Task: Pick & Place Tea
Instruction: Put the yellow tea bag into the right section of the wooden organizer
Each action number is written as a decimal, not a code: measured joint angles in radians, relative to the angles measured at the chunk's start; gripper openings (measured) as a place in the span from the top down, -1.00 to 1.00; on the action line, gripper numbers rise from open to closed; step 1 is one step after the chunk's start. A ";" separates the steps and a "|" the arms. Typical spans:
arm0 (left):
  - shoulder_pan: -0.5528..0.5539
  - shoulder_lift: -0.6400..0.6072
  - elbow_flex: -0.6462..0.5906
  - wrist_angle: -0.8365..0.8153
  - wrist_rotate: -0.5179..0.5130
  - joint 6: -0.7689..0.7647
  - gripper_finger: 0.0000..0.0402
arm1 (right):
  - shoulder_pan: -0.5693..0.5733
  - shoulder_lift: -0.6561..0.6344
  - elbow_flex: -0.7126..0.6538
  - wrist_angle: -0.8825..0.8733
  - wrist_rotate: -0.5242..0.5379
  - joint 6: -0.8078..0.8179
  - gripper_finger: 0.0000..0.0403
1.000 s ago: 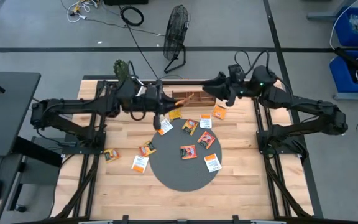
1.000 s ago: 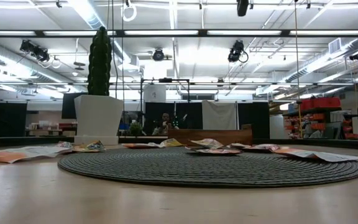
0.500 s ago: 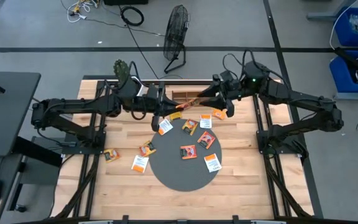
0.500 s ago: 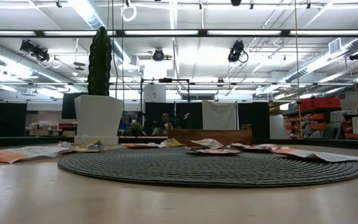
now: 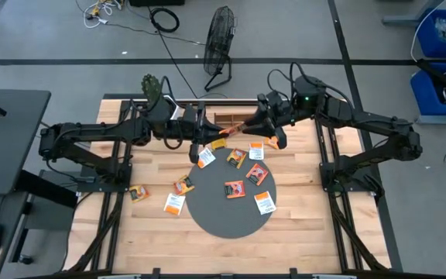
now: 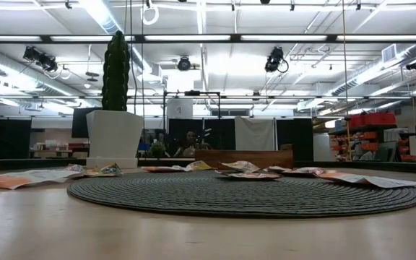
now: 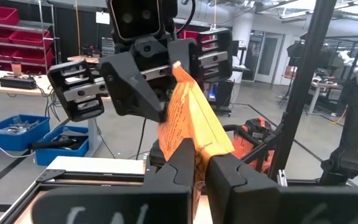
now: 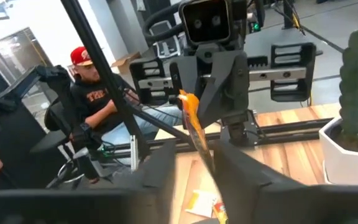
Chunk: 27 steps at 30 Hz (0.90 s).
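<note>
Both arms meet above the far middle of the worktop point(image 5: 300, 225), over the brown wooden tray point(image 5: 227, 120). Left pincer point(image 5: 205, 138) is clamped on an orange tea sachet point(image 7: 191, 127), which stands up edge-on between its fingers point(image 7: 180, 163). Right pincer point(image 5: 248, 128) faces it just beside the same sachet; its fingers look parted on either side of the packet's thin edge in the right wrist view, but contact cannot be told. Other tea sachets point(image 5: 235, 189) lie flat, several on the round dark mat point(image 5: 223, 215), some on bare wood left of the mat. A potted cactus point(image 6: 115, 71) stands at the far left of the worktop. A person in a red cap point(image 8: 89, 81) sits beyond.
</note>
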 joint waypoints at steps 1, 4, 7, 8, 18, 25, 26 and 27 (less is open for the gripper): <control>0.000 0.000 0.000 0.000 0.000 0.000 0.92 | 0.000 0.000 0.000 -0.005 -0.006 -0.003 0.64; -0.001 0.000 0.000 -0.002 -0.002 0.001 0.92 | 0.002 0.000 0.000 -0.014 -0.008 -0.040 0.93; 0.000 0.000 0.000 -0.003 -0.005 0.001 0.87 | 0.005 0.000 0.000 -0.015 0.002 -0.047 0.95; -0.001 0.000 0.000 -0.003 -0.006 0.001 0.83 | 0.005 0.000 0.000 -0.016 0.003 -0.047 0.97; 0.000 -0.034 0.000 -0.131 -0.010 -0.045 0.33 | -0.038 -0.032 0.050 -0.138 0.055 -0.061 0.99; 0.000 -0.067 0.001 -0.360 -0.010 -0.070 0.18 | -0.104 0.085 0.369 -0.622 0.219 -0.269 1.00; 0.000 -0.071 0.000 -0.392 -0.010 -0.078 0.18 | -0.115 0.115 0.417 -0.690 0.244 -0.303 1.00; 0.000 -0.074 0.001 -0.407 -0.010 -0.079 0.19 | -0.127 0.147 0.465 -0.759 0.265 -0.342 1.00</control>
